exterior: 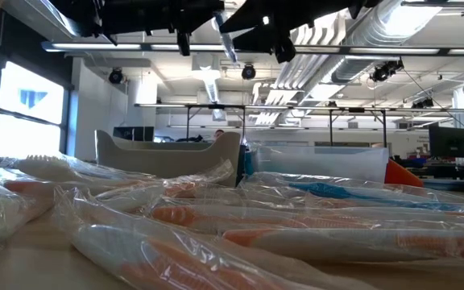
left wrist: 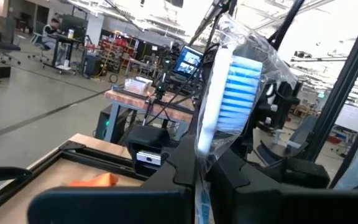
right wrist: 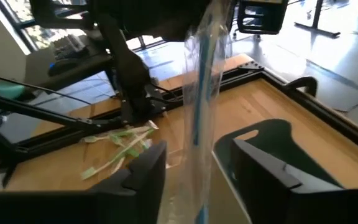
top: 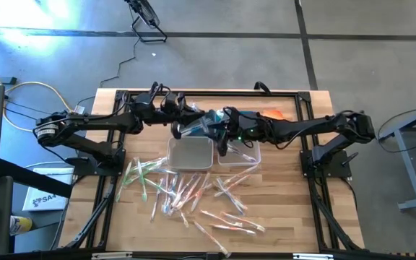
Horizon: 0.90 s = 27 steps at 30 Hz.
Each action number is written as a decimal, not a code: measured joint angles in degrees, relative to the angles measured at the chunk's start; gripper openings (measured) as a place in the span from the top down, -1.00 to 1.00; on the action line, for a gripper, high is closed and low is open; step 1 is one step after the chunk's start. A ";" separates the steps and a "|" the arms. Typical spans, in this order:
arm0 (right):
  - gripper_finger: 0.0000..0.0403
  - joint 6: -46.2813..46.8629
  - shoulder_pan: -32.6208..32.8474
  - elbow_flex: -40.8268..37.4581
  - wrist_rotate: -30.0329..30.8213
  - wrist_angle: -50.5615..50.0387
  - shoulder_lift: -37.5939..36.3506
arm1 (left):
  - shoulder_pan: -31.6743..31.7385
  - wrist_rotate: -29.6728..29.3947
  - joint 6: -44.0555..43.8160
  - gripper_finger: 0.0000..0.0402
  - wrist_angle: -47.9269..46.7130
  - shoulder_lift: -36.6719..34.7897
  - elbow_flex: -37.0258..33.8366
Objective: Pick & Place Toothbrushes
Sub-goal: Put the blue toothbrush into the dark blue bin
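One wrapped toothbrush (top: pixel 199 124) with a blue handle hangs above the table's middle, between my two grippers. My left gripper (left wrist: pixel 197 169) comes from the table's left and is shut on it; its blue-bristled head (left wrist: pixel 232 93) stands out beyond the fingers. My right gripper (right wrist: pixel 199 174) comes from the right and is open. Its two fingers (right wrist: pixel 143 177) stand on either side of the toothbrush's handle (right wrist: pixel 199 118), and I cannot tell whether they touch the wrapper. Many more toothbrushes (top: pixel 193 191) lie loose on the near half of the table. My left gripper pinches the toothbrush through its clear wrapper between the two fingers, at the neck just behind the head (left wrist: pixel 201 158). The fingers come about level from the table's left and lie across it. The toothbrush is lifted clear above the bins, its handle reaching toward my right gripper.
A grey bin (top: pixel 190 153) and a clear bin (top: pixel 240 156) stand side by side below the grippers. An orange cloth (top: pixel 273 113) lies at the far right. Black frame rails (top: pixel 305 126) run along the table's sides and far edge.
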 joint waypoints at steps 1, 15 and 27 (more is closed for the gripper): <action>0.07 0.26 0.00 0.00 -0.24 -0.28 -0.37 | 0.00 0.23 0.00 0.95 -0.03 0.00 0.00; -0.15 -1.09 -1.33 0.02 -0.23 -19.24 -17.52 | 0.02 1.16 0.00 0.95 -0.09 -0.02 0.00; 0.22 -1.12 -1.31 0.00 -0.26 -32.71 -28.81 | 0.04 1.18 0.00 0.95 -0.24 -0.02 0.00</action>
